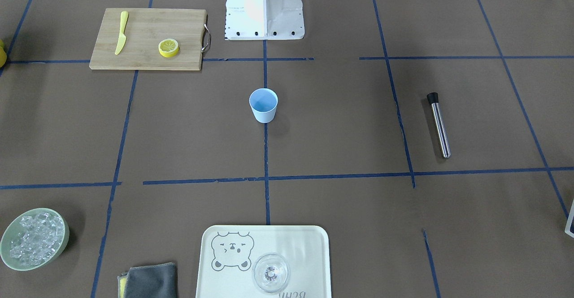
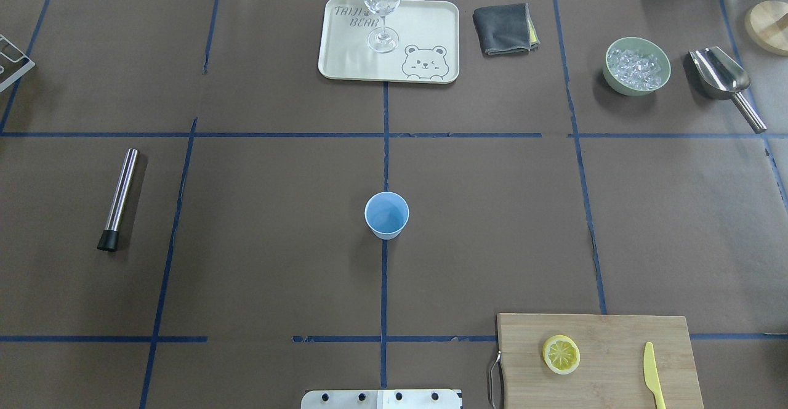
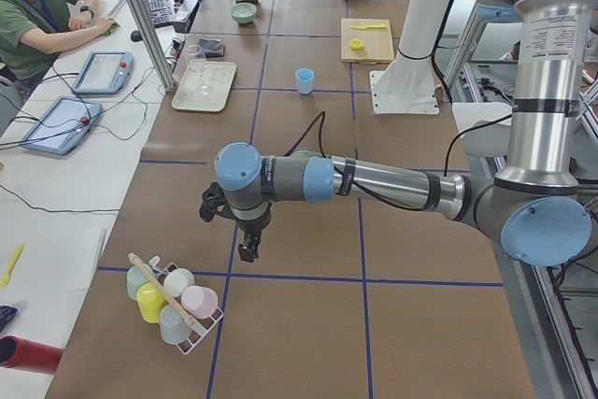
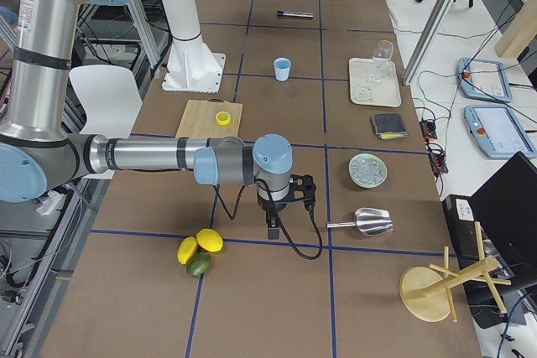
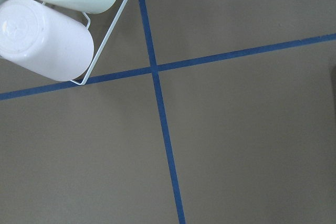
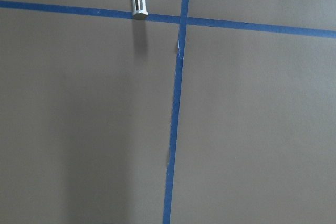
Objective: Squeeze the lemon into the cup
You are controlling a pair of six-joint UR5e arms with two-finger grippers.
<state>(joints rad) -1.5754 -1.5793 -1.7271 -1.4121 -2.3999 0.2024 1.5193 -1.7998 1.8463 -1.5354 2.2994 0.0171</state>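
Light-blue cup (image 1: 263, 105), yellow lemon slice (image 1: 168, 47) on a tan wooden cutting board (image 1: 148, 40); blue tape grids the brown table (image 1: 341, 123).

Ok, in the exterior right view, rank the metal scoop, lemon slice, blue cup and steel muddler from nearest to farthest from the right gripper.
1. Metal scoop, beside the right gripper, toward the operators' side.
2. Lemon slice, on the cutting board.
3. Blue cup, mid-table.
4. Steel muddler, far end.
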